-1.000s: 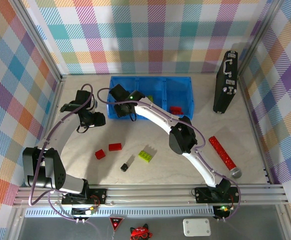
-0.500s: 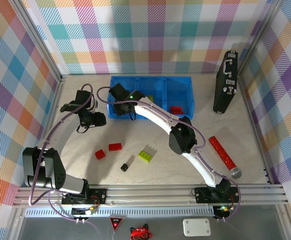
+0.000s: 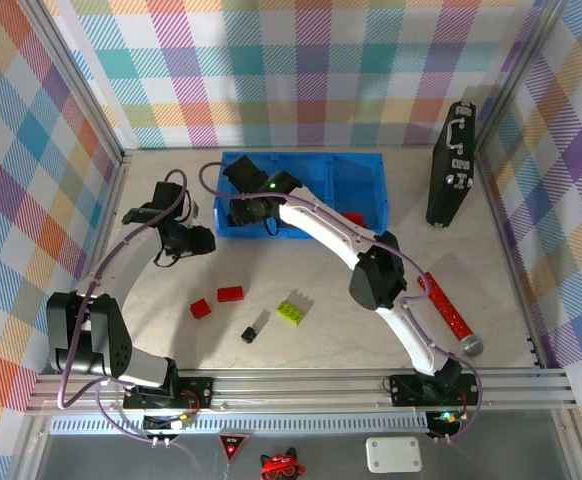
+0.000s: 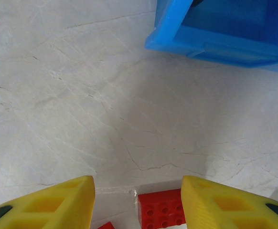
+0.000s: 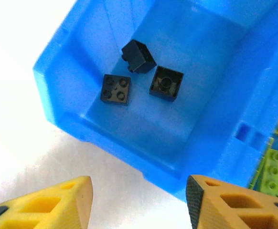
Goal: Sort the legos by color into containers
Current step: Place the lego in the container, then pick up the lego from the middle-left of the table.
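Where right arm (image 3: 321,228) covers left compartment (image 5: 215,62) overhead, wrist shows three black legos (image 5: 115,89); left fingers (image 4: 53,202), right fingers (image 5: 53,202) parted, empty.

Right arm stretches diagonally across to the blue three-compartment bin (image 3: 366,162). The right end effector (image 3: 243,213) sits over the front edge of the bin's leftmost compartment. Left end effector (image 3: 197,240) is over the tabletop (image 3: 331,300), just left of the bin's front-left corner. Loose on the tabletop:
- red lego (image 3: 230,293)
- small red lego (image 3: 201,308) beside it
- lime-green lego (image 3: 291,312)
- black lego (image 3: 250,334)

Another red piece (image 3: 352,218) lies in the right compartment. Black case (image 3: 451,163) stands right of the bin. Long red strip (image 3: 441,303) lies near the right arm.
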{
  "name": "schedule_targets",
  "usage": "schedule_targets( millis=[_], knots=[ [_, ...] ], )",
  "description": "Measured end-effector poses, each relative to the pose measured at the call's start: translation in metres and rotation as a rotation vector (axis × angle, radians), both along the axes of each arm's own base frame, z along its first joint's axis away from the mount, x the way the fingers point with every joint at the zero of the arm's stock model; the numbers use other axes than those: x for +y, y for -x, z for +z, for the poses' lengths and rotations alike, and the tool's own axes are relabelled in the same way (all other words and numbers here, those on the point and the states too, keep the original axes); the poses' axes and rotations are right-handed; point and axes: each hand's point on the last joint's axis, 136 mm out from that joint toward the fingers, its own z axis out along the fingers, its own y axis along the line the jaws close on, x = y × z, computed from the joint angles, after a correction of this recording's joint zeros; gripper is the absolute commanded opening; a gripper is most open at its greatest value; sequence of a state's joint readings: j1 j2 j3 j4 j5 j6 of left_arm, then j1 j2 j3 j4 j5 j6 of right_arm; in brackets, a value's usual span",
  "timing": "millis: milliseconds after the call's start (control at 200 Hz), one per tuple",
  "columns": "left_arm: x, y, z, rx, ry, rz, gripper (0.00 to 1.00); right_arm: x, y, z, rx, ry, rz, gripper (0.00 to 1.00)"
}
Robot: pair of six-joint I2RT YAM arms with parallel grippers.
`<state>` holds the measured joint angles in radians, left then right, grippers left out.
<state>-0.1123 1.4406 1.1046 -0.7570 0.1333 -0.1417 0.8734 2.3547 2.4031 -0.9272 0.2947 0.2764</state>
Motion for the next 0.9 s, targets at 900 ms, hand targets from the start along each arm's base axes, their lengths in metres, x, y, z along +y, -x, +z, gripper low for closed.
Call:
schedule_targets(
  millis=[900],
  knots=[
    [-0.058,0.044,-0.03,0.109,-0.066,-0.009,0.67,-0.118,0.078,-0.029,0.21,0.017,-0.119,0.56]
  ],
)
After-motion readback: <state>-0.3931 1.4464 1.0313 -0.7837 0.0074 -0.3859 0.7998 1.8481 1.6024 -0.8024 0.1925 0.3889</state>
